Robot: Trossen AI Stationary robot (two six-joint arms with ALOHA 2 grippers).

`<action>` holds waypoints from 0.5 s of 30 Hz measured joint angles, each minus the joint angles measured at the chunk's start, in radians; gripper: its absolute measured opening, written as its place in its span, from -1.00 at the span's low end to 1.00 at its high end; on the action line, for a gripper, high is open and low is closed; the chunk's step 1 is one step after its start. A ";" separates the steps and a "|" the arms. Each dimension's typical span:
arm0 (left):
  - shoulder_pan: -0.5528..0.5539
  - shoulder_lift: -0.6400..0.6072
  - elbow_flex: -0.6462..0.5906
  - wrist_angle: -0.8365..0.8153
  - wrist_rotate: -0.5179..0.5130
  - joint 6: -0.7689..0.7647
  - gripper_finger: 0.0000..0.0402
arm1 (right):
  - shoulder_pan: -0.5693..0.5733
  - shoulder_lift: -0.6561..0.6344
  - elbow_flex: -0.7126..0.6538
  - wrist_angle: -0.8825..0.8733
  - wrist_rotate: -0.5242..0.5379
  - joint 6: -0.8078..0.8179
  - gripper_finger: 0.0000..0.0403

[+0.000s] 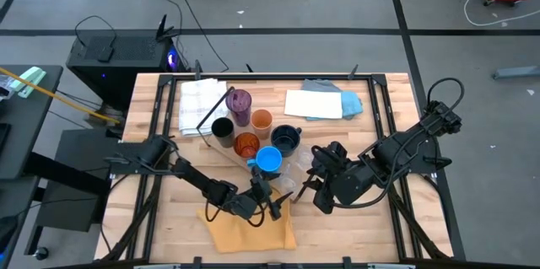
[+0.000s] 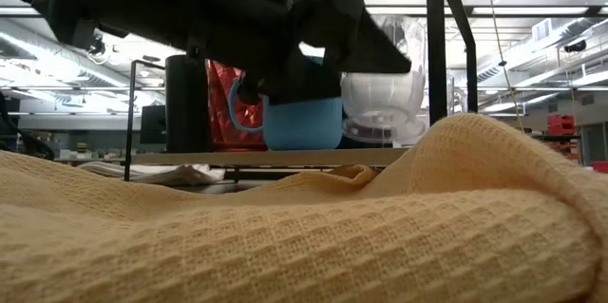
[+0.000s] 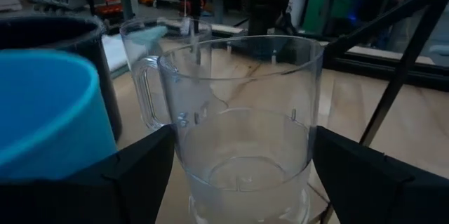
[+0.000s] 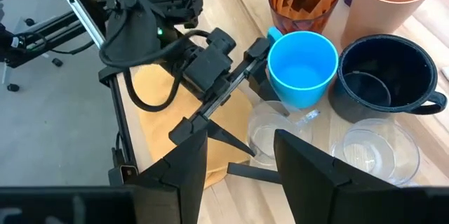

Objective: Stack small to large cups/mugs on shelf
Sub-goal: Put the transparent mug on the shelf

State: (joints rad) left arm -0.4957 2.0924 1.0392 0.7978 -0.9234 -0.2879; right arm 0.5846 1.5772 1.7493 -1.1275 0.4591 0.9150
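Note:
A clear glass mug with a handle (image 3: 242, 112) stands upright between the fingers of my left gripper (image 3: 242, 136), just right of the bright blue mug (image 1: 268, 159) and near a second clear glass (image 4: 375, 150). Behind them on the shelf board (image 2: 190, 159) stand the navy mug (image 1: 287, 138), amber ribbed cup (image 1: 246, 143), black cup (image 1: 222, 128), light orange cup (image 1: 261, 120) and purple tumbler (image 1: 240, 100). My right gripper (image 4: 242, 140) hangs open above the clear glasses, holding nothing. My left gripper has the clear glass mug's lower wall (image 3: 184, 147) between its two fingers (image 3: 133, 175), one on each side, the handle (image 3: 144, 90) clear of them. The fingers come in nearly level from the table's near left. The mug stays upright; whether its base rests on the board is hidden.
A yellow waffle cloth (image 1: 249, 227) lies bunched at the near edge under the left arm. A white cloth (image 1: 201, 104) and a blue and white cloth (image 1: 321, 102) lie at the far side. Thin black shelf rods (image 2: 435, 47) rise beside the cups.

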 joint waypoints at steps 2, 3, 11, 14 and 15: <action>0.000 0.004 0.000 -0.011 -0.003 -0.013 0.62 | 0.000 0.000 0.000 -0.001 0.000 -0.002 -0.15; 0.000 0.004 0.000 -0.011 -0.003 -0.016 0.62 | 0.000 0.000 0.000 0.000 0.000 -0.002 -0.15; 0.000 0.004 0.000 -0.027 -0.004 -0.016 0.65 | 0.000 0.000 0.000 0.000 0.000 -0.010 -0.15; 0.001 0.004 0.000 -0.038 -0.004 -0.020 0.66 | 0.000 0.000 0.000 0.000 0.000 -0.010 -0.15; 0.002 0.004 0.000 -0.043 -0.004 -0.026 0.67 | 0.000 0.000 0.000 0.000 0.000 -0.010 -0.15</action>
State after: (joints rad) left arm -0.4935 2.0964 1.0389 0.7550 -0.9272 -0.3139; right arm 0.5846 1.5772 1.7493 -1.1278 0.4591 0.9054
